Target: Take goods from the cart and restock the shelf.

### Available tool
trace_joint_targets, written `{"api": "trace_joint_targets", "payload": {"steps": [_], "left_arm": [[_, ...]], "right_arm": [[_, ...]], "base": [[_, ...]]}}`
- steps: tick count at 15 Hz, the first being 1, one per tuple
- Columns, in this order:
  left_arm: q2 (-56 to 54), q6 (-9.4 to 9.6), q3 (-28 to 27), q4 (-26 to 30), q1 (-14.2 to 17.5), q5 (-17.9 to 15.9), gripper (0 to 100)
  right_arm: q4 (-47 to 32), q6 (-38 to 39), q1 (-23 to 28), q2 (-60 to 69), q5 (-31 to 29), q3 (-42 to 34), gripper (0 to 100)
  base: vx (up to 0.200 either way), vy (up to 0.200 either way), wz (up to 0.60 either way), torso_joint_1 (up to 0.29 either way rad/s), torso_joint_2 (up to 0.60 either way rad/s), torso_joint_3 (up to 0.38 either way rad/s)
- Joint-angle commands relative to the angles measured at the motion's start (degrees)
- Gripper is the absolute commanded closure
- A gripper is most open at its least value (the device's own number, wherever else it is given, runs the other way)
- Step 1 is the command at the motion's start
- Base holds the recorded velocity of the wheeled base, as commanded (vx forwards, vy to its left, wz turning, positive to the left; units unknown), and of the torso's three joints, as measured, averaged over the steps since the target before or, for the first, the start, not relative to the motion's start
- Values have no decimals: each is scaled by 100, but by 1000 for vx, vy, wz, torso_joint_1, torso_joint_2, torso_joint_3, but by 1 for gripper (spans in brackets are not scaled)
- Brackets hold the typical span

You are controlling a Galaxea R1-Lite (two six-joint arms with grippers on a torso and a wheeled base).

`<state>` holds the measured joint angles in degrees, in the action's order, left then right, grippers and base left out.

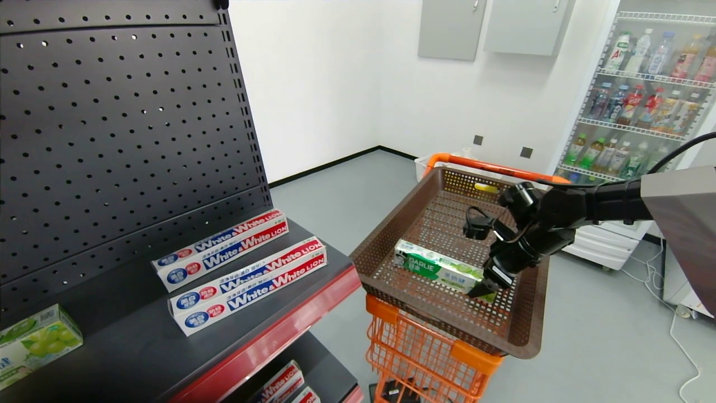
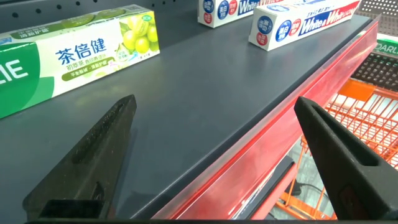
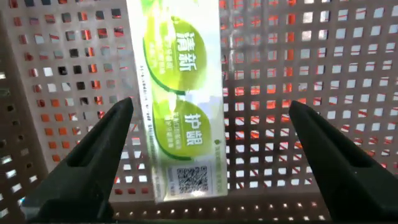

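Observation:
A green toothpaste box (image 1: 433,267) lies flat in the brown mesh basket (image 1: 520,313) on top of the orange cart (image 1: 425,358). My right gripper (image 1: 484,288) hangs open just over the box's near end; in the right wrist view the box (image 3: 180,93) lies between the spread fingers, closer to one finger, with the gripper (image 3: 210,112) above it. My left gripper (image 2: 216,106) is open and holds nothing, hovering over the dark shelf top (image 2: 205,118). On that shelf (image 1: 128,330) rest a green box (image 1: 36,341) and two white toothpaste boxes (image 1: 224,246), (image 1: 251,282).
A black pegboard (image 1: 123,123) backs the shelf, whose front edge is red (image 1: 291,330). More white boxes (image 1: 282,383) sit on the lower shelf. A drinks fridge (image 1: 643,101) stands behind the cart. Bare shelf surface lies between the green and white boxes.

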<state>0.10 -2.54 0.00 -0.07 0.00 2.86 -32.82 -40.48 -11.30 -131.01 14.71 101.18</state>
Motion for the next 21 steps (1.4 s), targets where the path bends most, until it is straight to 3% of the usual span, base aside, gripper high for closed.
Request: {"api": "trace_joint_targets", "payload": {"steps": [1,11,21], "left_arm": [[8,-1,0,-1,0,4,0],[8,-1,0,-1,0,4,0],[8,-1,0,-1,0,4,0]], "right_arm": [[30,-3,-13,-56,5,7,100],[-5,6,-56,67,32,-99,100],[-278,-3,49,1113,-127,-494,100]], "base": [[0,0,0,0,0,0],[0,0,0,0,0,0],[0,0,0,0,0,0]]}}
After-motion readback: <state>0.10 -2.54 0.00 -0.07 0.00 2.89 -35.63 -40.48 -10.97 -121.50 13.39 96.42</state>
